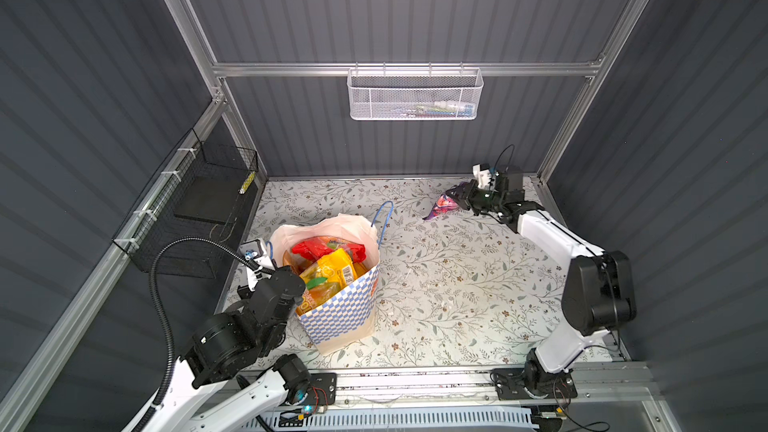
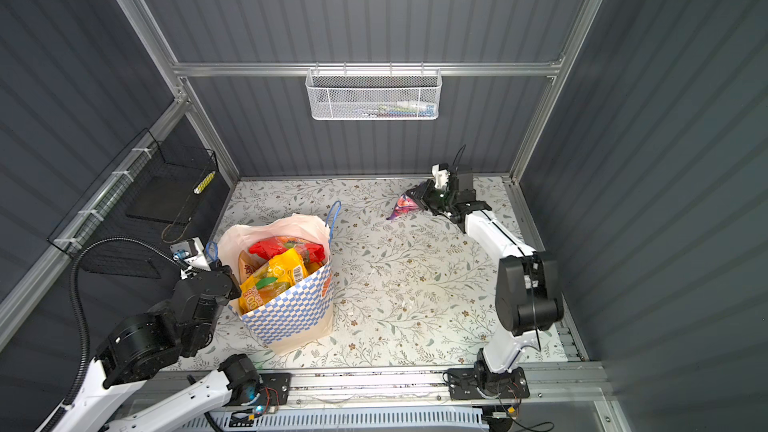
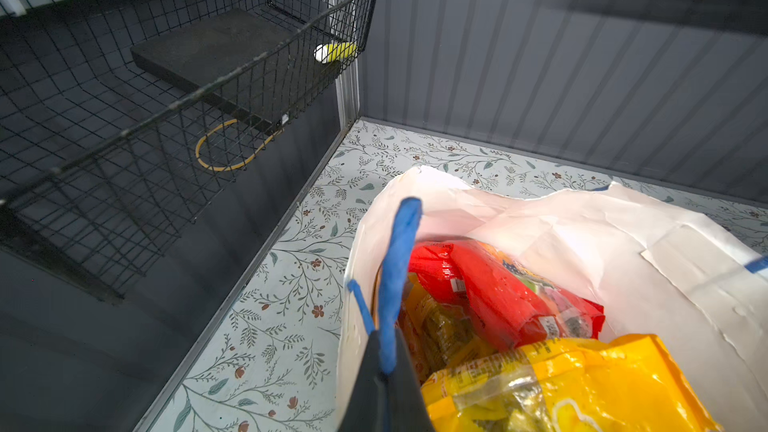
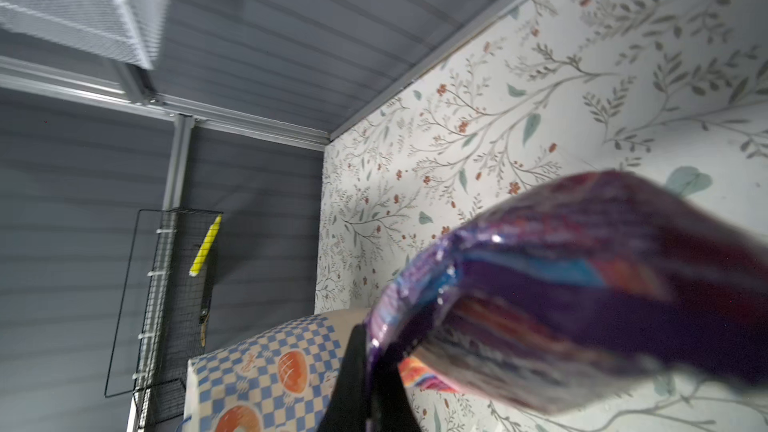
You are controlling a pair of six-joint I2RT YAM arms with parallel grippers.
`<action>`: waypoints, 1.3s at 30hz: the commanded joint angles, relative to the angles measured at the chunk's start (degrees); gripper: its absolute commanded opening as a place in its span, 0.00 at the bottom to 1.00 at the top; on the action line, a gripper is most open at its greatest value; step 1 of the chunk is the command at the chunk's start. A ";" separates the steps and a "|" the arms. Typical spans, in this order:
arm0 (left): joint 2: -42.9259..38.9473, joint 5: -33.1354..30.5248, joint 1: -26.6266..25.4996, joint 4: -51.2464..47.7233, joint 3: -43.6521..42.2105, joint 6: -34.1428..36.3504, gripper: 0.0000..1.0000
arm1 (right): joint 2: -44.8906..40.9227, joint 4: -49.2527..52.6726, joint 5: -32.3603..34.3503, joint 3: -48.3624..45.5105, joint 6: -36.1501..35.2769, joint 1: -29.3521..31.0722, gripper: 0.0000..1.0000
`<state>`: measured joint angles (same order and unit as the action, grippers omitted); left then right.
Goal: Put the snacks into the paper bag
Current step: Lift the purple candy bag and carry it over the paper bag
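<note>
The paper bag [image 1: 345, 317] [image 2: 291, 320] stands open at the front left of the floral table. Inside it lie several snacks, among them a red packet [image 1: 316, 248] [image 3: 498, 297] and a yellow packet [image 1: 332, 272] [image 3: 582, 388]. My left gripper [image 3: 386, 371] is shut on the bag's blue cord handle [image 3: 399, 251] [image 2: 212, 250] at the bag's left rim. At the back right, my right gripper [image 1: 455, 197] [image 2: 419, 197] [image 4: 372, 367] is shut on the edge of a purple snack packet [image 1: 442, 205] [image 2: 405, 205] [image 4: 582, 284]. The packet hangs just above the table.
A black wire basket [image 1: 199, 201] [image 3: 208, 76] hangs on the left wall close to the bag. A white mesh basket [image 1: 411, 95] hangs on the back wall. The bag's other blue handle [image 1: 384, 214] sticks up at its far side.
</note>
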<state>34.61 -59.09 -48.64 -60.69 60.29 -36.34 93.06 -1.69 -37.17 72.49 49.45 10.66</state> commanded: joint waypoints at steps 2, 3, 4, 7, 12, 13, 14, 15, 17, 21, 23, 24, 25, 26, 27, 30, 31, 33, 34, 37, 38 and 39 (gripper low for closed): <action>-0.36 1.23 0.19 0.00 -0.52 1.05 0.00 | -9.13 0.68 2.41 -1.53 -3.18 0.88 0.00; -0.40 1.34 0.18 0.04 -0.51 1.09 0.00 | -11.31 1.84 3.26 -1.21 -3.98 1.47 0.00; -0.49 1.38 0.16 0.04 -0.53 1.09 0.00 | -13.24 3.18 3.95 -0.55 -4.88 2.22 0.00; -0.82 1.56 0.15 0.15 -0.60 1.27 0.00 | -17.00 7.59 4.77 2.97 -7.69 5.08 0.00; -1.16 2.11 0.17 0.29 -0.61 1.31 0.00 | -19.37 14.01 5.67 10.57 -11.38 11.05 0.00; -1.30 2.26 0.22 0.42 -0.72 1.36 0.00 | -19.85 14.04 5.98 11.58 -11.55 12.33 0.00; -1.37 2.31 0.20 0.40 -0.76 1.42 0.00 | -20.10 14.16 6.33 12.49 -11.72 13.54 0.00; -1.39 2.38 0.21 0.40 -0.76 1.43 0.00 | -20.11 14.92 6.78 14.01 -12.19 15.02 0.00; -1.39 2.48 0.21 0.48 -0.85 1.57 0.00 | -19.61 17.08 7.37 17.31 -13.68 17.95 0.00; -0.72 2.82 0.25 0.69 -0.79 1.71 0.00 | -17.03 17.99 6.59 22.67 -14.76 23.61 0.00; -0.50 3.10 0.21 0.75 -0.72 1.79 0.00 | -14.96 19.55 6.71 25.72 -15.64 26.57 0.00; -0.44 3.19 0.22 0.79 -0.73 1.75 0.00 | -13.69 19.94 6.58 26.97 -16.15 28.30 0.00; -0.40 3.19 0.20 0.79 -0.62 1.87 0.00 | -12.38 20.59 6.50 28.41 -16.75 29.96 0.00; -0.50 3.13 0.21 0.75 -0.65 1.81 0.00 | -11.04 21.35 6.29 29.82 -17.35 31.45 0.00; -0.57 3.19 0.17 0.74 -0.75 1.84 0.00 | -9.42 22.33 5.87 31.64 -18.07 33.08 0.00; -0.94 3.15 0.22 0.87 -0.78 1.88 0.00 | -4.39 23.62 3.63 36.25 -18.92 36.83 0.00; -1.09 3.19 0.28 0.88 -0.75 1.88 0.00 | -2.61 24.83 2.93 37.70 -18.99 37.95 0.00; -1.30 3.17 0.23 0.85 -0.79 1.88 0.00 | 0.73 26.75 1.57 40.94 -19.55 39.72 0.00; -1.42 3.10 0.22 0.55 -0.57 1.59 0.00 | 2.56 27.91 0.47 42.91 -20.00 40.65 0.00; -2.37 2.86 0.27 0.48 -0.53 1.35 0.00 | 6.56 29.64 -2.54 46.16 -20.68 42.85 0.00; -2.63 2.77 0.26 0.50 -0.53 1.32 0.00 | 7.45 29.21 -3.10 46.00 -20.63 43.34 0.00; -2.94 2.68 0.23 0.52 -0.62 1.34 0.00 | 8.61 29.05 -3.95 46.05 -20.47 43.85 0.00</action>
<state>32.99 -56.73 -48.64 -60.14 60.25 -35.09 100.95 27.22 -36.99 116.20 30.57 53.34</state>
